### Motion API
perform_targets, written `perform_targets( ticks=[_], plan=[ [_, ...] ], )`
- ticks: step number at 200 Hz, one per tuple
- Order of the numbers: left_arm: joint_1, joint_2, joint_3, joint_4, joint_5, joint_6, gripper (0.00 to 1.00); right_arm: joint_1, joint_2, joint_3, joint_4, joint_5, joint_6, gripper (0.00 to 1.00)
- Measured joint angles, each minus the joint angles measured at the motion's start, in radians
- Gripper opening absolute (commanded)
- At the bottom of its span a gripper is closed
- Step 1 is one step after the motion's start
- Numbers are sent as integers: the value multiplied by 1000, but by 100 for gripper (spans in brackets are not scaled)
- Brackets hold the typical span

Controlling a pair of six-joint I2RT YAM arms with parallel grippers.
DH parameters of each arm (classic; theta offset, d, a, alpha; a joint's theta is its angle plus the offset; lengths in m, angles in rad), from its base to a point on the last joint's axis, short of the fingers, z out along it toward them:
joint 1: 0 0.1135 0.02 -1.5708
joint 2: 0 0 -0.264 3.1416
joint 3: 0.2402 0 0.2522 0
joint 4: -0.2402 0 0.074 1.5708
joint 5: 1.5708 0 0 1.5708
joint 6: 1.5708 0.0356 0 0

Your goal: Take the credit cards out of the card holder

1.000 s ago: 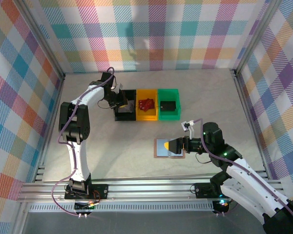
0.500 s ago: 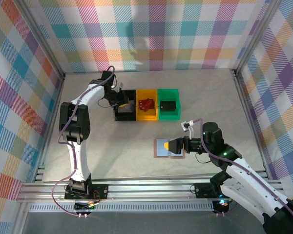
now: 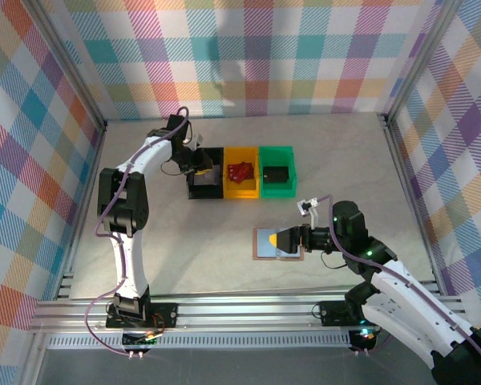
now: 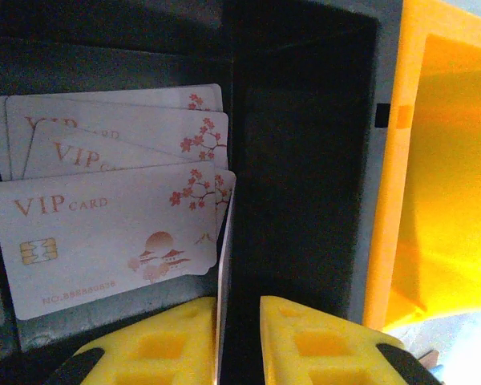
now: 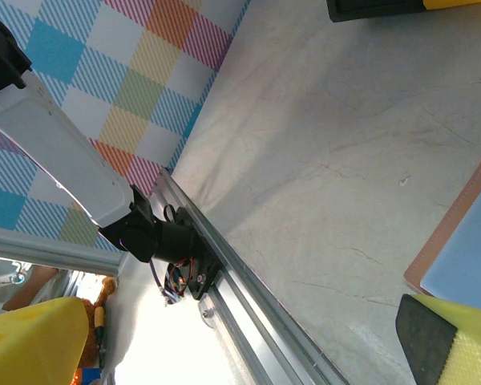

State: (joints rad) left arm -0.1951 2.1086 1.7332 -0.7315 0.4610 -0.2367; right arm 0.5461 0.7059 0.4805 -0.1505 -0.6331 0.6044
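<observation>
Four or five credit cards [image 4: 104,241], pale and printed "VIP CARD" with red blossom art, lie fanned face up and overlapping on the floor of a black bin [image 4: 305,160]. The black bin stands first in a row of three, with a yellow bin [image 4: 441,200] touching its side and a green bin [image 3: 276,189] after that, around the middle of the tabletop [image 3: 184,233] and toward its far edge. The left claw [image 4: 239,337] reaches down into the black bin with its yellow fingers [image 4: 156,349] parted a little. One more card stands on edge in the gap, against one finger and clear of the other, beside the fanned pile.

The card holder [image 3: 263,243] lies spread open and flat nearer the near edge, right of centre and well apart from the bins, its tan border framing pale blue panels. The right claw [image 3: 279,239] sits over the holder's right half, turned on its side. Its fingers are spread wide, nothing is between them, and one black-padded tip is well above the blue panel.
</observation>
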Motion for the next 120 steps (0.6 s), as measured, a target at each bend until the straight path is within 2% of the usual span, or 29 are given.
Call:
perform_targets(
  ticks=[120],
  plan=[
    [-3, 0, 92, -80, -43, 26, 32, 0, 0, 0, 0, -7, 0, 99]
  ],
)
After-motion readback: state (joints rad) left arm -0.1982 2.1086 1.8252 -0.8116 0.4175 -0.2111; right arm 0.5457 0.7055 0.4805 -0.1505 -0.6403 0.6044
